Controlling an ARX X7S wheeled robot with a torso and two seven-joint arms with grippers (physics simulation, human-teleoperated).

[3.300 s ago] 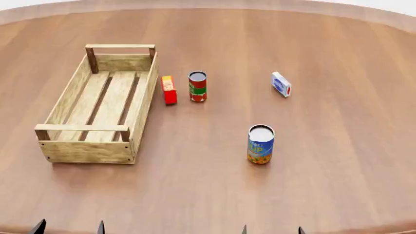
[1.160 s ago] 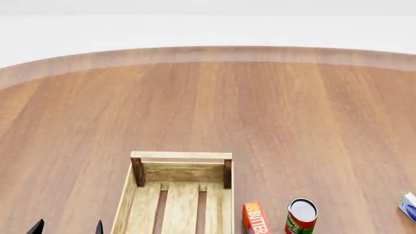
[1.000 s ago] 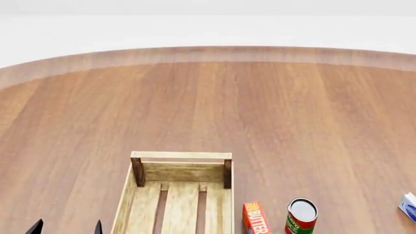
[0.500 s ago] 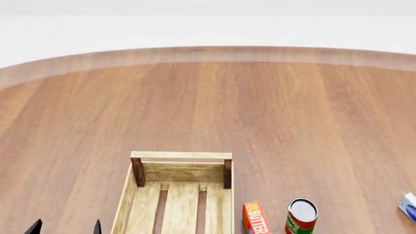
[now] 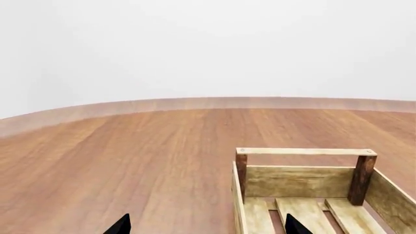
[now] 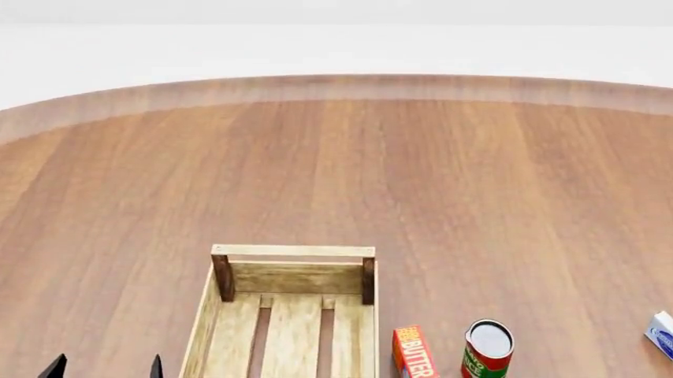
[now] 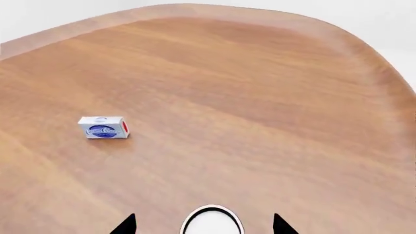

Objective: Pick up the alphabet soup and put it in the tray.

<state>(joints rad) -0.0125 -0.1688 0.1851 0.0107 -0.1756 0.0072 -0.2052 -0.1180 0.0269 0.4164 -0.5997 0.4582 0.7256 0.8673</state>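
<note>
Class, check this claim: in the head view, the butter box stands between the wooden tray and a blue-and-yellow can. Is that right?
Not quite. The can beside the butter box is red and green with a pale top, not blue and yellow, as the head view shows. The rest holds: the butter box stands between that can and the tray.

We see a round wooden table (image 6: 421, 181) with a paler rim. The tray (image 6: 295, 272) rests on it, its slatted floor showing. Just right of the tray stands an orange butter box (image 6: 414, 352), and right of that a red-and-green can (image 6: 487, 350). Farther right of the tray lies a small white-and-blue box (image 6: 661, 334). In the right wrist view, a pale-topped can (image 7: 212, 223) stands on the wood.
</note>
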